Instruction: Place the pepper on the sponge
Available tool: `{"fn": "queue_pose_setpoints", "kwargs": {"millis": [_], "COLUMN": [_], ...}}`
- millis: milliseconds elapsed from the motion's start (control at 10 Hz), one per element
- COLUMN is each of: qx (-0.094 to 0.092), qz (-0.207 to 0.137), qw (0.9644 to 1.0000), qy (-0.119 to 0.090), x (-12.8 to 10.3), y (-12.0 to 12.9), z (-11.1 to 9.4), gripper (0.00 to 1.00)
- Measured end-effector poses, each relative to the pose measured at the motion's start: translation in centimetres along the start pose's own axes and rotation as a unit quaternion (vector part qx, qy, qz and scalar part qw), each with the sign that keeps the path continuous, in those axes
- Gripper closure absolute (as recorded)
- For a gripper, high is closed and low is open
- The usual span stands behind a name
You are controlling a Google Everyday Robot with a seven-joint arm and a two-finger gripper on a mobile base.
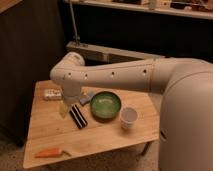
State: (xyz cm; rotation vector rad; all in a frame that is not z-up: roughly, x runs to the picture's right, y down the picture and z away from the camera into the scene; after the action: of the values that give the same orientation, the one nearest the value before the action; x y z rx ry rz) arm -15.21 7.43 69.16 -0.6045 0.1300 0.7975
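The orange carrot [50,153] lies on its side near the front left corner of the wooden table [100,137]. Behind it, the blue-grey sponge [86,98] lies flat just left of the green bowl, partly covered by my arm. My arm reaches in from the right and bends down over the table's left half. The gripper [63,109] hangs well above the table between the white-labelled bottle and the black striped block, open and holding nothing. It is left of the sponge and well behind the carrot.
A green bowl [105,105] sits mid-table with a white cup [128,118] to its right. A black striped block [78,116] lies left of the bowl. A white-labelled bottle [51,93] lies at the back left. A dark wall and a shelf stand behind.
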Motion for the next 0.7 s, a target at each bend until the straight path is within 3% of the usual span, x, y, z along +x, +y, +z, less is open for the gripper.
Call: {"fn": "queue_pose_setpoints", "kwargs": {"millis": [200, 400, 700], "qx": [0.002, -0.007, -0.046], "qz": [-0.046, -0.103, -0.204], "qw": [0.9988, 0.9942, 0.9763], "qy": [-0.015, -0.029, -0.056], "x": [-1.0, -1.5, -0.8], "y": [0.1, 2.2, 8.5], "z": [0.2, 0.5, 1.3], "gripper": [0.20, 0.20, 0.20]}}
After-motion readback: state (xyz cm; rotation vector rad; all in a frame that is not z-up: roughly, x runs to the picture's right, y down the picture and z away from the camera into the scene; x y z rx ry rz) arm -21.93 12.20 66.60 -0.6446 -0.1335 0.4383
